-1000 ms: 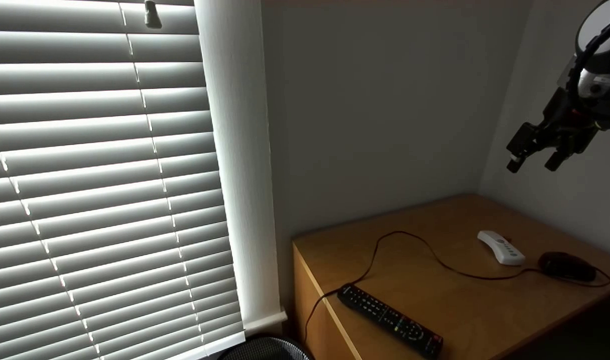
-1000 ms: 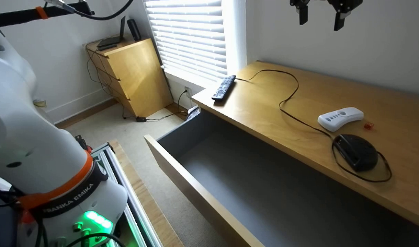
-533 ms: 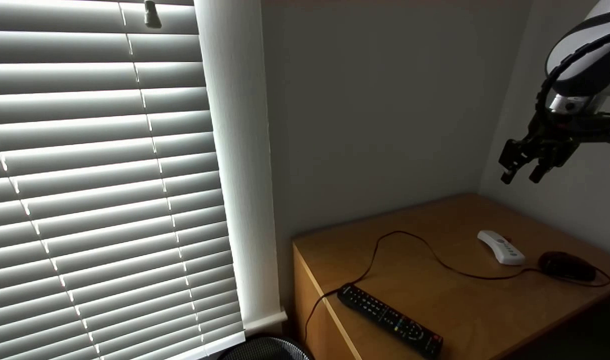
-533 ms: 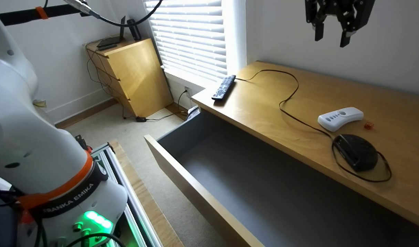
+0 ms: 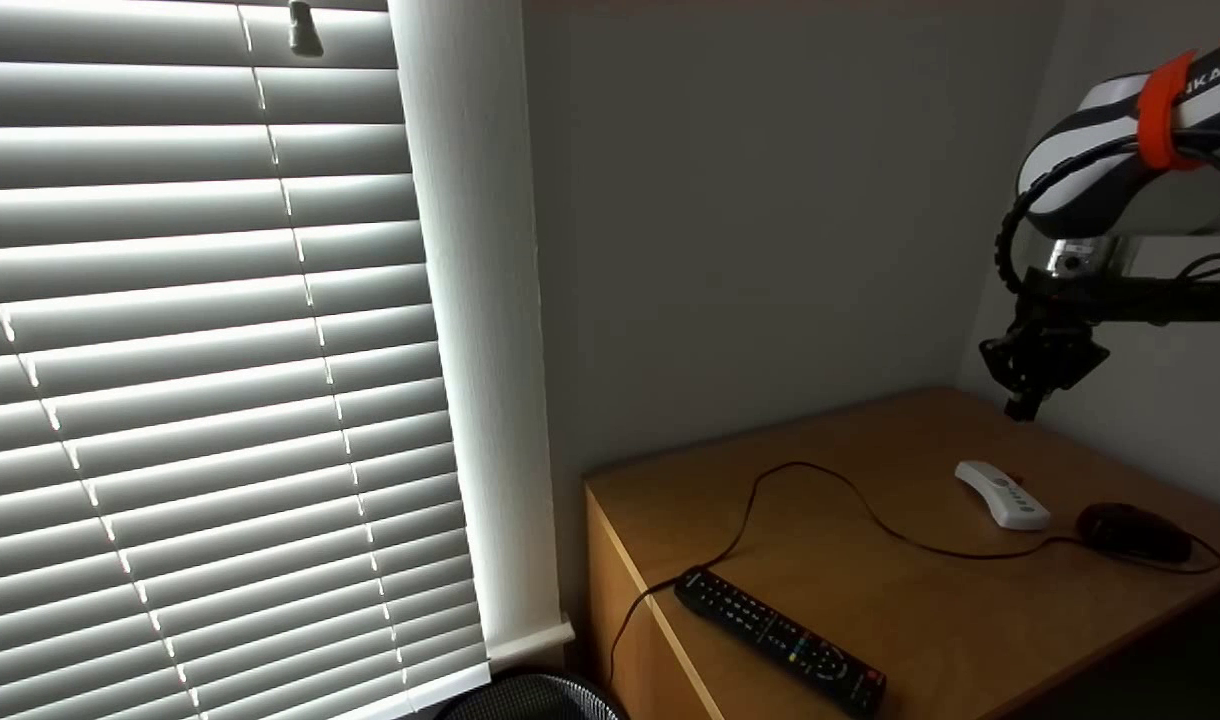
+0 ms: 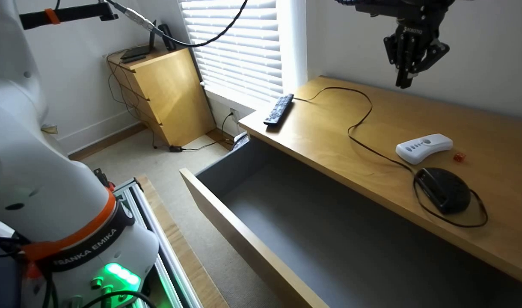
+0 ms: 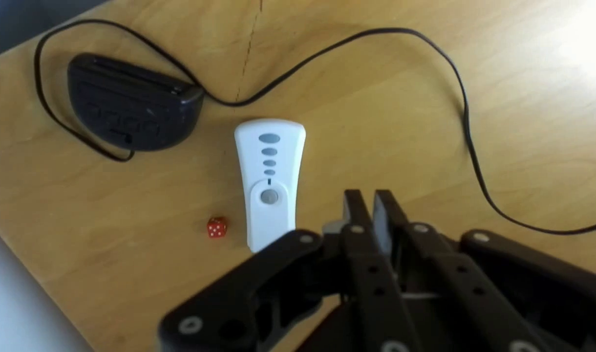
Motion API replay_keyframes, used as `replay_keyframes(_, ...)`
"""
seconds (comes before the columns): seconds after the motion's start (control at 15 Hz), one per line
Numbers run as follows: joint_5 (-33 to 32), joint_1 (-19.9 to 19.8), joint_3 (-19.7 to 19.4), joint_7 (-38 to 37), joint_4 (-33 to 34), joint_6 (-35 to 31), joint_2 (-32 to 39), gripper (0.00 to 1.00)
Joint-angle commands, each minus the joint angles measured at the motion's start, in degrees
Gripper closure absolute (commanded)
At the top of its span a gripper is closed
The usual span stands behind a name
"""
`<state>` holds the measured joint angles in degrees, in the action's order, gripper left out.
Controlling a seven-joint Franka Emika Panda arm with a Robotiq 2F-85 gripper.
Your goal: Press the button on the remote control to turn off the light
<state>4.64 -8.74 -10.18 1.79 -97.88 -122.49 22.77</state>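
Note:
The remote control is white and flared, lying flat on the wooden top with its buttons facing up. A round grey button sits near its middle, above which runs a row of several grey ovals. My gripper hangs over the table, pointing down, to the right of the remote in the wrist view. Both exterior views show the gripper well above the remote control, touching nothing. Only a narrow gap parts its fingers, with nothing between them. The light is out of view.
A dark rounded device with a thin black cord lies beside the remote. Close by is a red die. A long black remote rests near the far end. Below the top, a drawer is pulled out.
My gripper has come down towards the tabletop, and its fingers have drawn together from wide apart to a narrow gap. The remote control and other objects have stayed put.

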Motion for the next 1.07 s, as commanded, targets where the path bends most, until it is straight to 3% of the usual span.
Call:
replay_keyframes(0.0, 0.48, -1.73, 0.69, -3.30, 7.26, 6.44, 6.17, 1.00)
replay_keyframes(0.47, 1.94, -5.32, 1.53, -3.42, 17.46, 10.96, 14.46, 1.00)
replay_keyframes(0.93, 5.08, -9.90, 4.30, 3.23, 24.79, 14.13, 21.10, 1.00)
replay_keyframes(1.0, 2.98, -7.92, 3.08, 0.72, 20.78, 11.69, 18.12, 0.99)
